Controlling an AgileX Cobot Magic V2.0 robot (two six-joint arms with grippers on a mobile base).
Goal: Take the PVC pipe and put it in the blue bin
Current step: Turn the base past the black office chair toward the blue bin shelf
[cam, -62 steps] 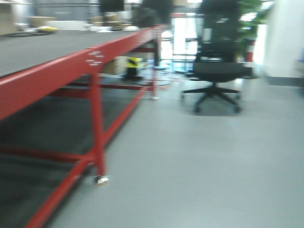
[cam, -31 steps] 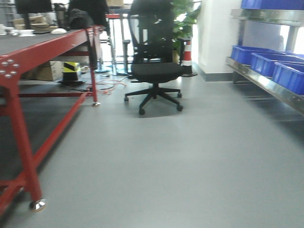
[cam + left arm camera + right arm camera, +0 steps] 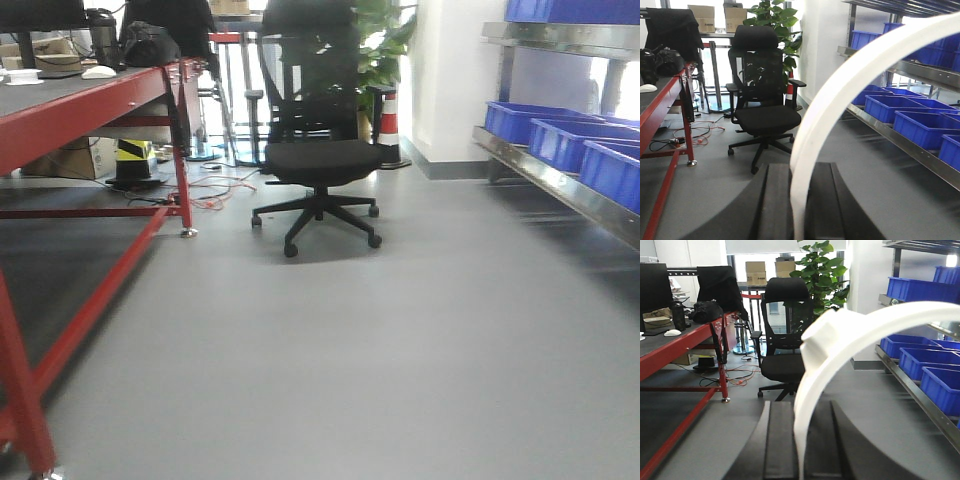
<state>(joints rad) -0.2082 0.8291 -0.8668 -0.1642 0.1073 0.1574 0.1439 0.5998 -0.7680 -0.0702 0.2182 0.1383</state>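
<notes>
My right pincer (image 3: 799, 415) is clamped on the lower end of the PVC pipe (image 3: 875, 320), which rises from between the jaws, nearer me than the black office chair (image 3: 782, 305), and curves over toward the blue bins (image 3: 920, 360) shelved to the chair's right. My left pincer (image 3: 797, 172) grips a thin white arc strip (image 3: 840, 95). I judge the pipe light, stiff and a little slick, so a firm hold near its end suits it. It is whitish and faintly translucent, a smooth part-ring with a blocky flat tab (image 3: 826, 335).
</notes>
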